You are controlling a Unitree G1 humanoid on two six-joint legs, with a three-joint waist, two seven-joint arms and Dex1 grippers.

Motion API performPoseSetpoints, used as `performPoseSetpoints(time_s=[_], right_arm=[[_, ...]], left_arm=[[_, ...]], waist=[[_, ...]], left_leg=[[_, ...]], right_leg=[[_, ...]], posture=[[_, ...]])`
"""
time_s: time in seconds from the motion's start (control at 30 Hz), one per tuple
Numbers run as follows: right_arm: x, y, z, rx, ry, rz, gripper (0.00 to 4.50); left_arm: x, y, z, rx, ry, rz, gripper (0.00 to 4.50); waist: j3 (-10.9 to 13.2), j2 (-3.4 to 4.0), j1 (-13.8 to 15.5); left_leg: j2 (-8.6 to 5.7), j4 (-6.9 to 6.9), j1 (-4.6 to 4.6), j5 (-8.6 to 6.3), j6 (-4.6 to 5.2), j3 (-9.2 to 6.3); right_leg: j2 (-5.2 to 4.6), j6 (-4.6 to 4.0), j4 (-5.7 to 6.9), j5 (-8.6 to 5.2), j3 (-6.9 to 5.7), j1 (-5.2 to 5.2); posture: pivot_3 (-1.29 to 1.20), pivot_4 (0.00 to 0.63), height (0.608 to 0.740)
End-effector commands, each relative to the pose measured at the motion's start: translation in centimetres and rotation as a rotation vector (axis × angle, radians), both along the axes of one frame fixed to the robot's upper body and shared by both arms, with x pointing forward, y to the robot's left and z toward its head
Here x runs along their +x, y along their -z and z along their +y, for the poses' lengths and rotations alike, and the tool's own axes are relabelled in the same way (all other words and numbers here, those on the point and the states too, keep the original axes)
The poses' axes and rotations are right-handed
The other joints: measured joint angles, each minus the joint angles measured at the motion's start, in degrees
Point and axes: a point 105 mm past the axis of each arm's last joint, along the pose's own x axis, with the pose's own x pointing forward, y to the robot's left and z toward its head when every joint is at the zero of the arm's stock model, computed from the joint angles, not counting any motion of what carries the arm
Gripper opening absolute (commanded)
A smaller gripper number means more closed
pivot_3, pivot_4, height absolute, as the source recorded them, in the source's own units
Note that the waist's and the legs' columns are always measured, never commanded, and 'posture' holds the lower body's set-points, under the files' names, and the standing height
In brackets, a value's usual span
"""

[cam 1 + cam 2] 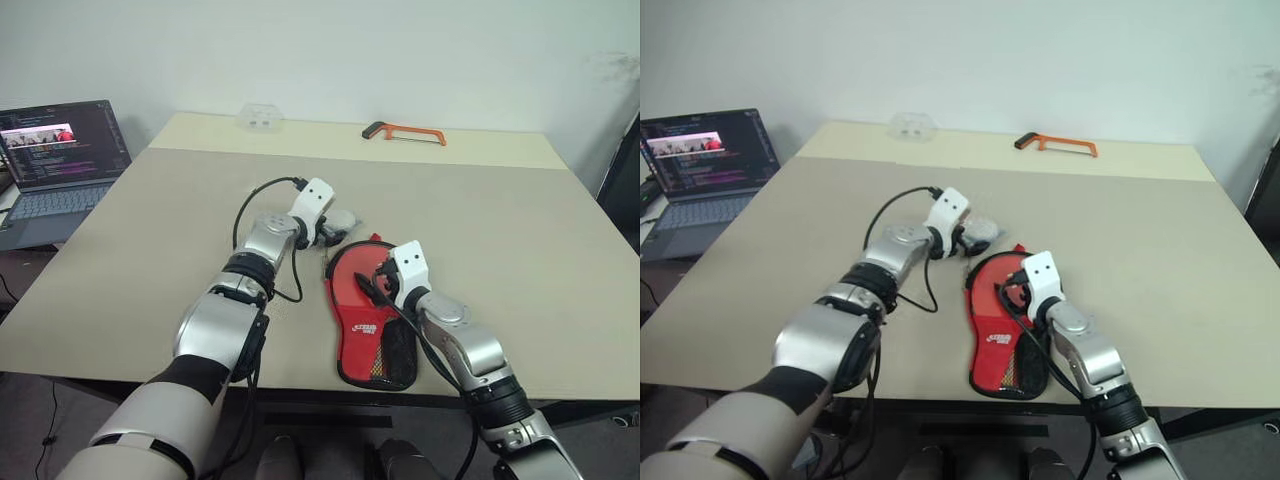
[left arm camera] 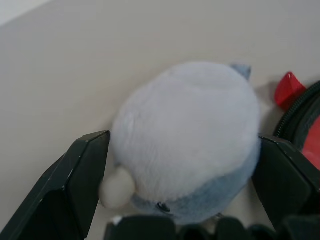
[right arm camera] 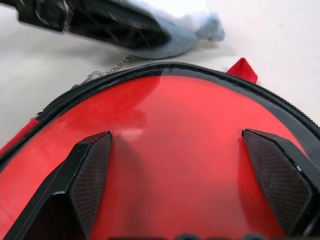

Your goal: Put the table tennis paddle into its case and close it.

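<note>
Now lying flat near the table's front edge, red case, beside the grey-blue plush toy; left gripper spreading wide around that toy, right gripper hovering wide apart over the case's red top; paddle not visible

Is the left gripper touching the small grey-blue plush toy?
Cannot tell. In the left wrist view the plush toy sits between the left gripper's open fingers, close against both, but no clear contact or gap shows.

The case bears a white logo on its red front, too small to read; text on the laptop screen is illegible too.
</note>
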Motion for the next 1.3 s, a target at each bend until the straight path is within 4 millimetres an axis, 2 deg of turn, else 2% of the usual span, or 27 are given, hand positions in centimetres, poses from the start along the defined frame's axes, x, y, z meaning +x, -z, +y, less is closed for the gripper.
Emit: performPoseSetpoints(time_s=[0.03, 0.13, 0.37, 0.43, 0.5, 0.73, 1.03, 1.2, 1.3], right_arm=[[-0.5, 0.4, -0.1, -0.011, 0.006, 0.019, 4.48], [-0.8, 0.4, 0.2, -0.023, -0.007, 0.018, 4.5], [-2.1, 0.2, 2.2, -0.054, -0.113, 0.056, 4.5], [-2.2, 0.4, 2.5, -0.053, -0.109, 0.075, 4.5], [-2.2, 1.0, 2.7, -0.072, -0.102, 0.088, 4.5], [-2.5, 1.5, 3.0, -0.076, -0.099, 0.112, 4.5], [-3.5, 1.9, 3.9, -0.088, -0.145, 0.149, 4.5], [-4.2, 2.0, 3.6, -0.103, -0.142, 0.163, 4.5], [-4.5, 2.2, 3.4, -0.106, -0.137, 0.171, 4.5]], left_arm=[[0.5, -1.6, -1.0, 0.009, -0.006, -0.065, 4.5], [0.7, -1.7, -1.3, 0.013, -0.044, -0.079, 3.91], [1.2, -3.5, -2.0, 0.034, -0.09, -0.144, 1.63], [1.3, -4.0, -2.3, 0.023, -0.09, -0.152, 1.07], [1.3, -4.2, -2.6, 0.021, -0.084, -0.156, 0.73], [1.5, -4.9, -2.7, 0.103, -0.093, -0.235, 0.68], [1.5, -6.0, -5.1, 0.369, -0.084, -0.45, 0.68], [1.2, -7.5, -6.8, 0.448, -0.084, -0.583, 0.68], [1.1, -7.7, -7.2, 0.464, -0.087, -0.605, 0.68]], waist=[[0.0, 0.0, 0.0], [0.0, 0.0, 0.0], [0.0, 0.0, -0.05], [0.0, 0.0, -0.04], [0.0, 0.0, -0.04], [0.0, 0.0, -0.03], [-0.01, -0.01, 0.01], [-0.02, -0.02, 0.02], [-0.02, -0.02, 0.03]], left_leg=[[0.0, 0.0, 0.0, 0.0, 0.0, 0.0], [0.0, 0.0, 0.0, 0.01, 0.0, 0.0], [0.0, 0.0, 0.0, 0.01, -0.01, 0.0], [0.0, -0.01, 0.0, 0.01, -0.01, -0.01], [0.0, -0.01, 0.0, 0.01, -0.02, -0.01], [0.0, 0.0, 0.04, 0.04, -0.05, -0.01], [-0.01, 0.0, 0.04, 0.07, -0.06, -0.01], [-0.01, 0.0, 0.04, 0.08, -0.07, -0.01], [-0.02, -0.01, 0.04, 0.08, -0.07, 0.0]], right_leg=[[0.0, 0.0, 0.0, 0.0, 0.0, 0.0], [0.0, 0.0, 0.0, 0.0, 0.01, 0.0], [0.01, 0.0, 0.0, 0.0, 0.01, 0.0], [0.02, 0.0, 0.0, 0.0, 0.01, 0.0], [0.02, 0.0, 0.0, 0.0, 0.01, 0.0], [0.02, 0.02, 0.02, -0.01, 0.01, 0.01], [0.02, 0.03, 0.02, -0.01, 0.02, 0.02], [0.02, 0.1, 0.02, -0.05, 0.03, 0.02], [0.02, 0.1, 0.0, -0.05, 0.03, 0.02]], posture=[[0.0, 0.15, 0.74], [0.0, 0.15, 0.74], [0.0, 0.15, 0.74], [0.0, 0.15, 0.74], [0.0, 0.15, 0.74], [0.0, 0.15, 0.74], [0.0, 0.15, 0.74], [0.0, 0.15, 0.74], [0.0, 0.15, 0.74]])
